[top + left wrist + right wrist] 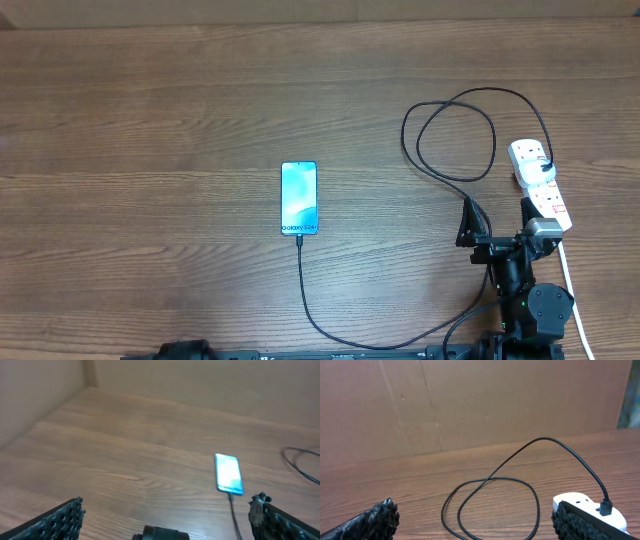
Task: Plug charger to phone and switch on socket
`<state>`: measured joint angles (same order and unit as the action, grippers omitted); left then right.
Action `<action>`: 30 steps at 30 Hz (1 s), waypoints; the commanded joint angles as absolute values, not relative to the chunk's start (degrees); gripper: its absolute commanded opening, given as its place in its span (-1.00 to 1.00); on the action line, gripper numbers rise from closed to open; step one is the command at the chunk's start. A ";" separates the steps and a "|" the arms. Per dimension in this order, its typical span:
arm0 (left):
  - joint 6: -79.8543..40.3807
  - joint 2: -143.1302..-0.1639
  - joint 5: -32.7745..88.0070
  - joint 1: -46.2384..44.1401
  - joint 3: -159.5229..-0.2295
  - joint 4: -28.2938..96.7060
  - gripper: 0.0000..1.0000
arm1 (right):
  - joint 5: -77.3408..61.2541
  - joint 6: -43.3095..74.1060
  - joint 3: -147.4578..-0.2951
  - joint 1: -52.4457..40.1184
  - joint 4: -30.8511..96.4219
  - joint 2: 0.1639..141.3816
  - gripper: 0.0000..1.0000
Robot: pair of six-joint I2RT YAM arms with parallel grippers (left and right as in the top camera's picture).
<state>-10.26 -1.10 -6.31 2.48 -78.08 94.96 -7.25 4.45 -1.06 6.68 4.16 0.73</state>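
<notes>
Right claw (pixel 497 220) just beside socket (pixel 541 187)

Right arm (pixel 522 285) black, grey block (pixel 541 228) at wrist; 2 claw fingers (pixel 370 522) black, knobbly-textured.

R side: right gripper (pixel 497 222) w/ jaws spread wide, right arm (pixel 522 285) bunched close behind it. L side: left gripper (pixel 167 505) jaws wide apart too; left arm (pixel 185 352) barely visible at btm edge of overhead.
</notes>
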 commanded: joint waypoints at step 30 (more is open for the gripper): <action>-9.85 -0.21 -2.66 -1.83 -38.00 53.01 0.99 | -6.90 4.23 -0.45 6.83 4.05 0.16 1.00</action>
